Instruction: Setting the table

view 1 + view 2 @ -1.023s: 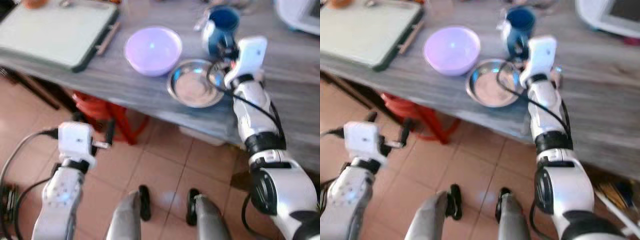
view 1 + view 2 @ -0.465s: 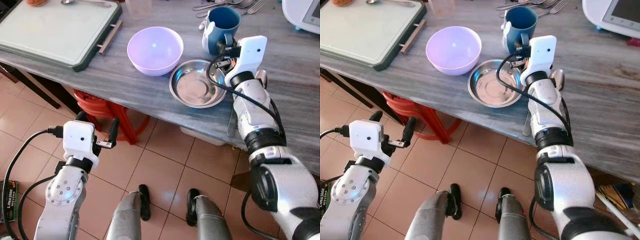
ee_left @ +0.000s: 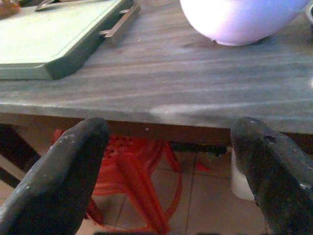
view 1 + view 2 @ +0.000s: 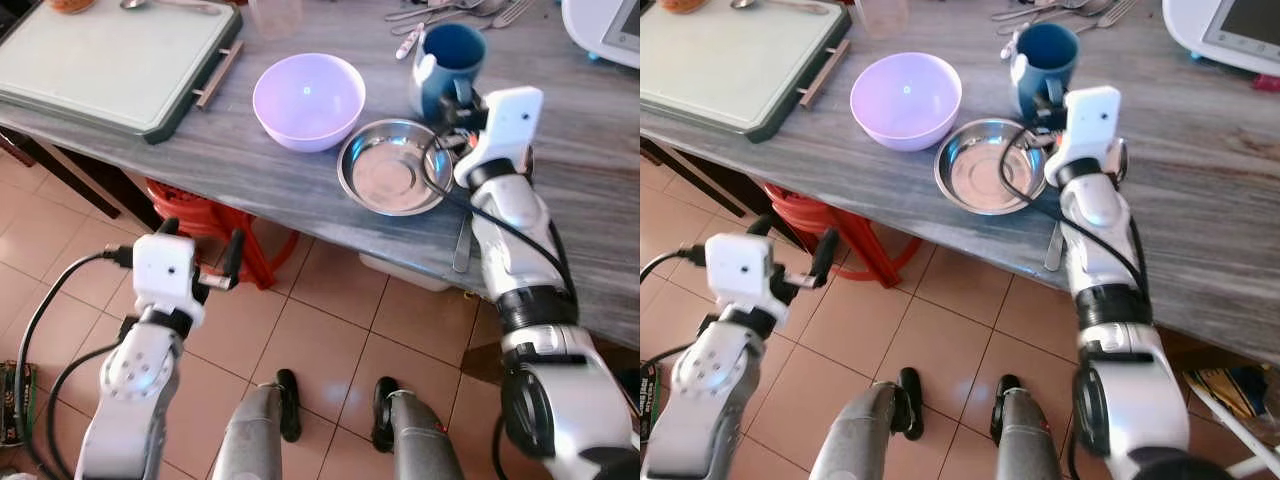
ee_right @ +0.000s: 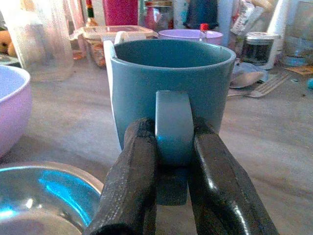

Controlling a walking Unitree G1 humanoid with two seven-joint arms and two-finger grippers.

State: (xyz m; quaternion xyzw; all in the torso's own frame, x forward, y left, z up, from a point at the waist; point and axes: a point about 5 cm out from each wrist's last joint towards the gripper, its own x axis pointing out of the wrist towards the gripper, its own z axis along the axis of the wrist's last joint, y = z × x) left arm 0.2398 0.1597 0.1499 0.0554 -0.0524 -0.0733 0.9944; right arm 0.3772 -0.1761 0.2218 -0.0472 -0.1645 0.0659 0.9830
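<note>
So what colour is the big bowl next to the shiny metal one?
Lilac bowl, clearest in the left eye view.

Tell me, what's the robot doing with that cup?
The right gripper is pinching the handle of the blue mug, which stands on the grey table beside the steel dish and purple bowl. The left gripper is open in front of the table edge, holding nothing.

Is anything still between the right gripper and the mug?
Nothing visible. The right gripper is already shut on the handle of the mug, with a black finger pressed against each side of it.
</note>
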